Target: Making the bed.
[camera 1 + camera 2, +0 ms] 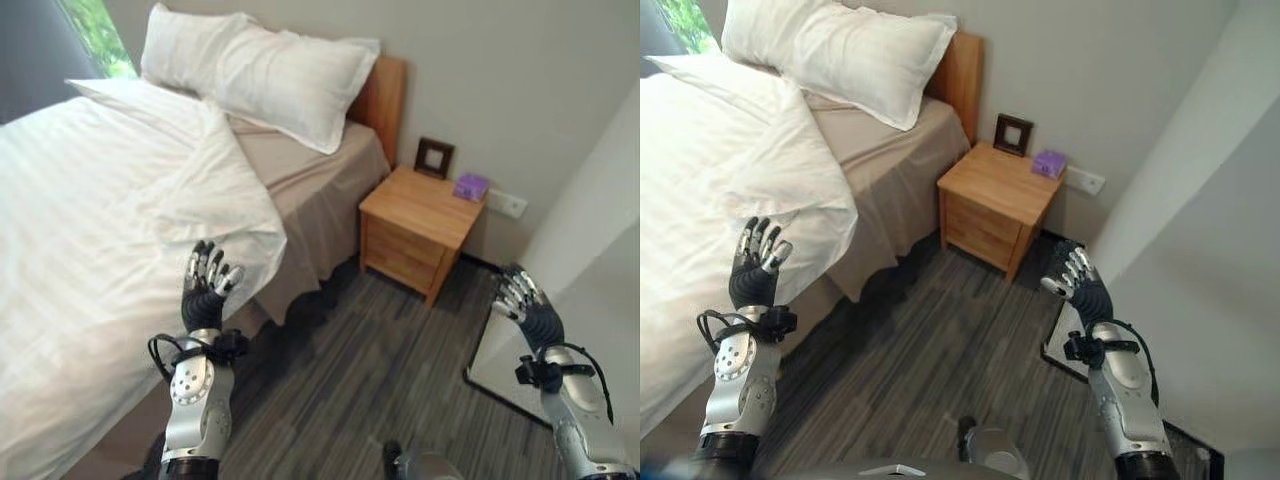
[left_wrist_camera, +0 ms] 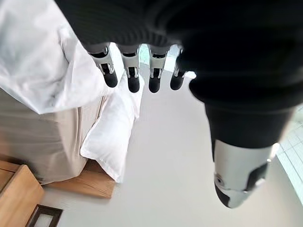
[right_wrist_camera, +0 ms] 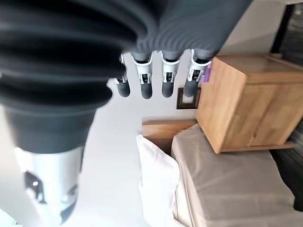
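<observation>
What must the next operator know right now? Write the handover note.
Left hand: open, empty, raised at the folded-back corner of the duvet.
Right hand: open, empty, raised over the floor, away from the bed.
Pillows lie at the headboard.
Done: nothing gripped yet.
Left: the duvet is turned back, baring the beige sheet beside the nightstand; pull it up and smooth it.

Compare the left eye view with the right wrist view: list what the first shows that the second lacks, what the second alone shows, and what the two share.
Left eye view alone: the white duvet folded back off the beige sheet, the left hand raised open beside the bed's edge, the wood-plank floor and a wall socket.

Right wrist view alone: the right hand from close up, fingers straight and holding nothing.

Shared: the pillow, the beige sheet, the headboard, the wooden nightstand, the dark picture frame and the purple box.
</observation>
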### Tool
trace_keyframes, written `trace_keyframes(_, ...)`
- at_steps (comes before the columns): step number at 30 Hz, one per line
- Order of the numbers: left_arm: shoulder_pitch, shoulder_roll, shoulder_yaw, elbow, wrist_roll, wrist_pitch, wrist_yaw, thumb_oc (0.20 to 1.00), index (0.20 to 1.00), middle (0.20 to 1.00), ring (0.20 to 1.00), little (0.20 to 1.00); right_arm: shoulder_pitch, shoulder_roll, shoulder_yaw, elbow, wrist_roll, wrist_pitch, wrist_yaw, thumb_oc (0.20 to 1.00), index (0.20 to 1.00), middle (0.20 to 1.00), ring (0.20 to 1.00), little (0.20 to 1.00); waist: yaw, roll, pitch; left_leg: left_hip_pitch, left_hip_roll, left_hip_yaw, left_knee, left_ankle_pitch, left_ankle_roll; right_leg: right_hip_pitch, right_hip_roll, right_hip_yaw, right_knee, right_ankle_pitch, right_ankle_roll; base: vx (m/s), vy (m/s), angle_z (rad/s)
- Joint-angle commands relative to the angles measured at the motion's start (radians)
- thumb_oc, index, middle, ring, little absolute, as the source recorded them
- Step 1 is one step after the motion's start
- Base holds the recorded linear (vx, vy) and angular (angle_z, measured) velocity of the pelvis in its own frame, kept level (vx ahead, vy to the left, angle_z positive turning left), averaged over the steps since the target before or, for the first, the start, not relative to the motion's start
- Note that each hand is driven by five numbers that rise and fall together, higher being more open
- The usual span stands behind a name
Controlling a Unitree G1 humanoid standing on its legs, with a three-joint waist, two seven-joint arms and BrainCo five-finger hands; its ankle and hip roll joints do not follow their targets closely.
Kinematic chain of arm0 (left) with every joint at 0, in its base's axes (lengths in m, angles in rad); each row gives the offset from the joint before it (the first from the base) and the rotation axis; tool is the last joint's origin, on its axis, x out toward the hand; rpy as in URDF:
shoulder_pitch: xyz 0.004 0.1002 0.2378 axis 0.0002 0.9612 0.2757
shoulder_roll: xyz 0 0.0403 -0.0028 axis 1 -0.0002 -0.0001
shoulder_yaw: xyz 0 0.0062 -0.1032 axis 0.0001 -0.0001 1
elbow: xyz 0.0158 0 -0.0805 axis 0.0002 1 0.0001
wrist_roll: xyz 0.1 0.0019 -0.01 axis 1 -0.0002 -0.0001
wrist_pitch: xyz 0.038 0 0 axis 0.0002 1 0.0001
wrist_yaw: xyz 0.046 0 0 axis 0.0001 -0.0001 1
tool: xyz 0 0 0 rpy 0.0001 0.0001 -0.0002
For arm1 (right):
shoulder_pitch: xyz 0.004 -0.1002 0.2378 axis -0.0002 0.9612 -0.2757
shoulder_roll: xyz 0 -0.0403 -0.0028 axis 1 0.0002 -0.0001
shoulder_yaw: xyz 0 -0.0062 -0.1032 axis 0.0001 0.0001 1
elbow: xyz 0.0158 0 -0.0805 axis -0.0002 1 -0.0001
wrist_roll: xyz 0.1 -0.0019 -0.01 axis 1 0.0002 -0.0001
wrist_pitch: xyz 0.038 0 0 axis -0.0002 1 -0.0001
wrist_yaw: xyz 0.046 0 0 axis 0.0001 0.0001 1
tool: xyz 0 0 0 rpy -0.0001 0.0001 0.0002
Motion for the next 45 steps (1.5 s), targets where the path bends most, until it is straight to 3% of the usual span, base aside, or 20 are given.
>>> trace_keyframes(1,0.002,0.055,0.025,-0.061,-0.027,-0.063,0.004,1.000,1.000,1.000,1.000,1.000,-0.024,-0.043,-0.019,-0.096,0.036,-0.089,-0.036,1.000,1.000,1.000,1.000,1.000,-0.010,-0.004,0.014,0.005,0.089,0.246,-0.112,-0.040,0.014,0.110,-0.090,-0.028,-0.207,0.142,0.112,0.28,-0.350,-0.08)
trace_keyframes(3,0.005,0.049,0.014,-0.047,-0.044,-0.062,-0.010,1.000,1.000,1.000,1.000,1.000,-0.030,-0.045,-0.013,-0.096,0.024,-0.087,-0.054,1.000,1.000,1.000,1.000,1.000,0.011,0.001,0.017,-0.062,0.176,0.396,-0.187,-0.026,-0.027,0.180,-0.086,-0.073,-0.239,0.099,0.101,0.40,-0.240,0.45)
trace_keyframes(6,0.020,0.050,0.003,-0.030,-0.028,-0.052,-0.019,1.000,1.000,1.000,1.000,1.000,-0.002,-0.052,-0.023,-0.115,0.014,-0.079,-0.037,1.000,1.000,1.000,1.000,1.000,0.022,0.012,0.008,-0.142,0.109,0.442,-0.320,-0.034,-0.054,0.234,-0.080,-0.104,-0.257,0.059,0.102,0.32,-0.056,0.80)
trace_keyframes(8,0.020,0.048,0.000,-0.030,-0.026,-0.052,-0.019,1.000,1.000,1.000,1.000,1.000,0.003,-0.053,-0.026,-0.117,0.013,-0.078,-0.037,1.000,1.000,1.000,1.000,1.000,0.015,0.006,0.006,-0.139,0.098,0.457,-0.341,-0.016,-0.038,0.227,-0.089,-0.117,-0.252,0.062,0.101,0.19,-0.007,0.51)
trace_keyframes(9,0.022,0.047,-0.007,-0.026,-0.008,-0.045,-0.024,1.000,1.000,1.000,1.000,1.000,0.008,-0.048,-0.019,-0.121,-0.007,-0.070,-0.029,1.000,1.000,1.000,1.000,1.000,0.028,0.016,0.000,-0.181,0.007,0.480,-0.480,-0.017,-0.015,0.263,-0.073,-0.140,-0.255,0.034,0.103,0.32,-0.002,0.28)
trace_keyframes(11,0.023,0.047,-0.007,-0.027,-0.008,-0.045,-0.023,1.000,1.000,1.000,1.000,1.000,0.008,-0.048,-0.018,-0.120,-0.007,-0.070,-0.029,1.000,1.000,1.000,1.000,1.000,0.026,0.013,-0.002,-0.176,0.001,0.481,-0.491,-0.012,-0.014,0.263,-0.078,-0.142,-0.254,0.033,0.105,0.29,0.020,0.44)
trace_keyframes(12,0.033,0.040,-0.002,-0.038,-0.004,-0.043,-0.025,1.000,1.000,1.000,1.000,1.000,0.004,-0.044,0.001,-0.120,-0.015,-0.066,-0.023,1.000,1.000,1.000,1.000,1.000,0.046,0.021,-0.006,-0.205,-0.017,0.478,-0.585,0.006,-0.028,0.301,-0.067,-0.143,-0.268,0.011,0.113,0.47,0.075,0.42)
trace_keyframes(14,0.047,0.033,0.001,-0.055,0.009,-0.035,-0.029,1.000,1.000,1.000,1.000,1.000,0.004,-0.040,0.012,-0.127,-0.025,-0.059,-0.018,1.000,1.000,1.000,1.000,1.000,0.045,0.031,-0.017,-0.188,-0.008,0.560,-0.697,0.063,-0.037,0.339,-0.056,-0.164,-0.280,-0.005,0.124,0.45,0.073,0.10)
trace_keyframes(18,0.061,0.032,0.000,-0.052,0.018,-0.035,-0.029,1.000,1.000,1.000,1.000,1.000,0.005,-0.033,0.032,-0.130,-0.019,-0.051,-0.005,1.000,1.000,1.000,1.000,1.000,0.050,0.025,-0.041,-0.168,-0.023,0.578,-0.700,0.046,-0.025,0.385,-0.061,-0.177,-0.300,-0.032,0.132,0.29,0.067,0.21)
trace_keyframes(20,0.072,0.037,0.007,-0.058,0.033,-0.033,-0.021,1.000,1.000,1.000,1.000,1.000,0.010,-0.019,0.053,-0.129,-0.017,-0.040,0.009,1.000,1.000,1.000,1.000,1.000,0.061,0.011,-0.066,-0.163,-0.035,0.578,-0.670,0.002,0.007,0.415,-0.090,-0.188,-0.280,-0.062,0.140,0.46,0.169,0.05)
trace_keyframes(22,0.075,0.053,0.010,-0.079,0.040,-0.034,-0.010,1.000,1.000,1.000,1.000,1.000,-0.011,0.005,0.087,-0.125,-0.003,-0.040,0.019,1.000,1.000,1.000,1.000,1.000,0.079,-0.013,-0.074,-0.138,-0.063,0.580,-0.679,-0.046,0.042,0.390,-0.131,-0.196,-0.176,-0.021,0.174,0.32,0.156,0.10)
trace_keyframes(25,0.056,0.090,0.010,-0.103,0.040,-0.044,0.010,1.000,1.000,1.000,1.000,1.000,-0.068,0.015,0.151,-0.128,-0.022,-0.047,0.027,1.000,1.000,1.000,1.000,1.000,0.078,-0.014,-0.028,-0.041,-0.102,0.565,-0.722,-0.110,0.102,0.216,-0.173,-0.162,0.236,0.152,0.253,0.25,0.171,0.06)
trace_keyframes(28,0.042,0.116,-0.003,-0.100,0.059,-0.037,0.010,1.000,1.000,1.000,1.000,1.000,-0.063,0.024,0.149,-0.136,-0.024,-0.045,0.031,1.000,1.000,1.000,1.000,1.000,0.055,0.014,-0.008,0.009,-0.099,0.540,-0.757,-0.103,0.117,0.104,-0.154,-0.143,0.308,0.156,0.227,0.21,0.069,0.78)
trace_keyframes(30,0.027,0.141,-0.003,-0.115,0.075,-0.029,0.003,1.000,1.000,1.000,1.000,1.000,-0.032,0.036,0.136,-0.151,-0.011,-0.041,0.032,1.000,1.000,1.000,1.000,1.000,0.023,0.048,0.002,0.087,-0.084,0.503,-0.795,-0.113,0.092,0.012,-0.234,-0.185,0.200,0.139,0.200,0.34,-0.034,0.97)
trace_keyframes(32,0.015,0.148,-0.008,-0.116,0.072,-0.028,-0.007,1.000,1.000,1.000,1.000,1.000,-0.008,0.035,0.127,-0.155,-0.008,-0.038,0.037,1.000,1.000,1.000,1.000,1.000,-0.007,0.049,0.006,0.108,-0.087,0.461,-0.792,-0.127,0.075,0.001,-0.254,-0.159,0.075,0.162,0.208,0.31,-0.110,0.85)
trace_keyframes(33,0.015,0.148,-0.008,-0.116,0.072,-0.029,-0.007,1.000,1.000,1.000,1.000,1.000,-0.007,0.035,0.127,-0.155,-0.008,-0.038,0.037,1.000,1.000,1.000,1.000,1.000,-0.008,0.050,0.007,0.108,-0.085,0.459,-0.791,-0.128,0.075,0.006,-0.253,-0.162,0.070,0.164,0.208,0.40,-0.195,1.03)
trace_keyframes(34,-0.018,0.155,-0.024,-0.109,0.078,-0.035,-0.002,1.000,1.000,1.000,1.000,1.000,0.015,0.034,0.118,-0.158,-0.009,-0.036,0.037,1.000,1.000,1.000,1.000,1.000,-0.039,0.038,0.006,0.126,-0.092,0.406,-0.793,-0.146,0.055,0.008,-0.233,-0.066,-0.103,0.187,0.233,0.20,-0.113,1.05)
trace_keyframes(36,-0.051,0.155,-0.045,-0.097,0.087,-0.045,-0.001,1.000,1.000,1.000,1.000,1.000,0.023,0.033,0.120,-0.161,-0.006,-0.036,0.044,1.000,1.000,1.000,1.000,1.000,-0.048,0.027,-0.001,0.124,-0.092,0.370,-0.793,-0.149,0.052,0.038,-0.222,-0.011,-0.150,0.173,0.253,0.16,-0.136,1.26)
trace_keyframes(38,-0.047,0.153,-0.038,-0.104,0.096,-0.046,-0.003,1.000,1.000,1.000,1.000,1.000,0.015,0.035,0.120,-0.157,0.004,-0.032,0.050,1.000,1.000,1.000,1.000,1.000,-0.036,0.017,-0.012,0.122,-0.095,0.374,-0.792,-0.145,0.051,0.044,-0.233,-0.042,-0.155,0.205,0.252,0.08,-0.158,1.09)
trace_keyframes(45,0.049,0.147,0.026,-0.098,0.093,-0.025,-0.014,1.000,1.000,1.000,1.000,1.000,0.009,0.001,0.094,-0.170,0.009,-0.029,0.057,1.000,1.000,1.000,1.000,1.000,-0.008,0.039,-0.046,0.120,-0.065,0.355,-0.811,-0.117,0.018,0.156,-0.190,-0.107,-0.285,0.147,0.226,0.05,-0.137,0.25)
